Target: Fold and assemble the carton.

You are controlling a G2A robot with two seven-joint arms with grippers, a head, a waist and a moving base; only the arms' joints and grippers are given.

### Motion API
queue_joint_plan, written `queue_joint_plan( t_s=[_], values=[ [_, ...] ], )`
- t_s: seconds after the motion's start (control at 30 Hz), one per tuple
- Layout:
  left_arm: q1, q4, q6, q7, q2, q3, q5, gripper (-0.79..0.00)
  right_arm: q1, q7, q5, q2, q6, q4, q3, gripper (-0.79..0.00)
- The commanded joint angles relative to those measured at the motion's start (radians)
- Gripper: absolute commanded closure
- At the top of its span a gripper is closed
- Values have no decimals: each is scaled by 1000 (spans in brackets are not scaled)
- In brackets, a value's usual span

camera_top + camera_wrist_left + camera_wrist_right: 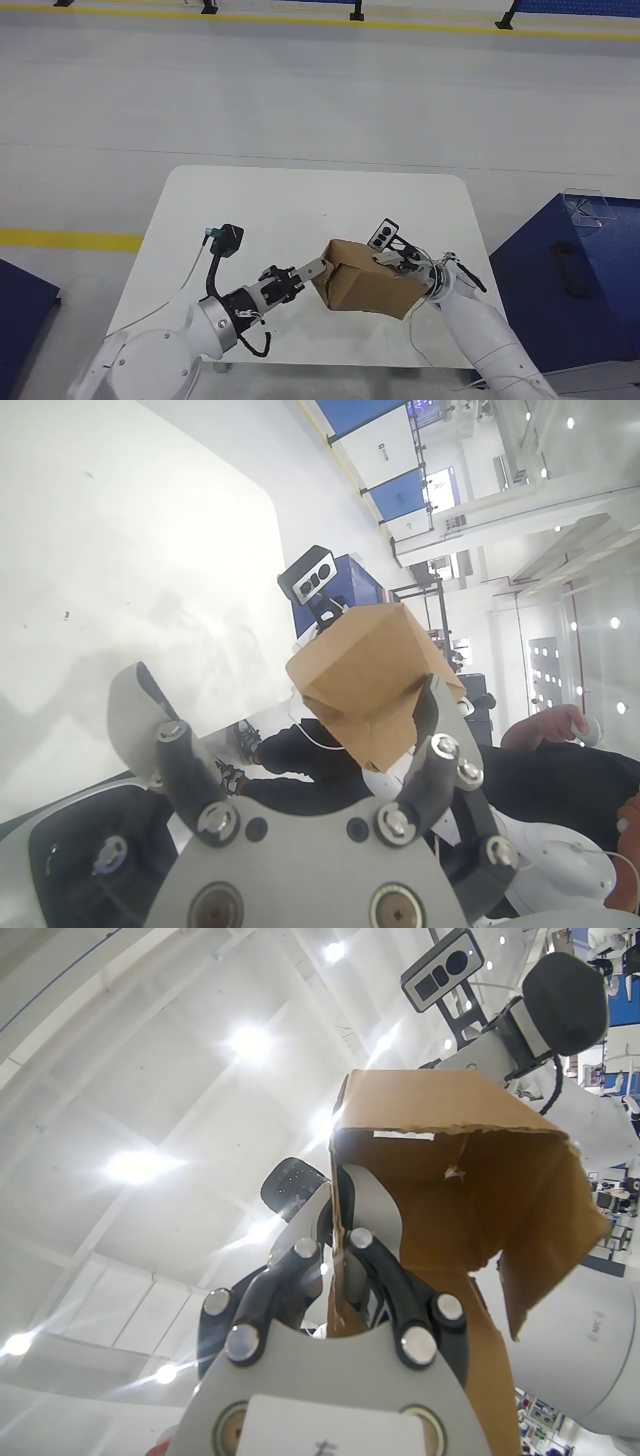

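A brown carton (370, 276) hangs tilted above the front part of the white table (300, 200), between my two arms. It is folded into a box shape, with one end open and its flaps loose (545, 1248). My right gripper (336, 1200) is shut on one side wall of the carton (450, 1128), one finger inside and one outside; in the top view the right gripper (408, 268) is at the carton's right end. My left gripper (287, 677) stands open, one fingertip (434, 695) touching the closed end of the carton (370, 680). From above, the left gripper (303, 273) is at the carton's left end.
A blue cabinet (565, 275) stands close to the table's right edge, and another blue unit (20, 305) sits off to the left. The back half of the table is bare. The right arm's wrist camera (307, 575) sticks out behind the carton.
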Motion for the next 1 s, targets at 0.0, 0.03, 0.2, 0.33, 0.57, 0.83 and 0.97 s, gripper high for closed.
queue_joint_plan(
  t_s=[0.0,0.03,0.2,0.33,0.57,0.83,0.97],
  values=[
    [-3,3,0,8,0,1,-4,-785,2,0,0,1,-2,0,-3,0],
    [-4,5,4,10,-1,1,-8,-785,3,0,0,2,-3,0,-5,0],
    [-9,9,11,9,0,1,-16,-785,7,0,5,6,-5,0,-12,0],
    [-6,8,10,5,1,17,-7,-785,9,0,7,9,-8,-1,-18,0],
    [-13,20,12,5,3,44,19,-785,10,0,16,15,-12,-10,-27,0],
    [-14,27,11,2,4,77,48,-785,2,0,20,23,-16,-28,-38,0],
    [-20,36,15,1,3,98,62,-785,-2,0,23,28,-18,-36,-41,0]
  ],
)
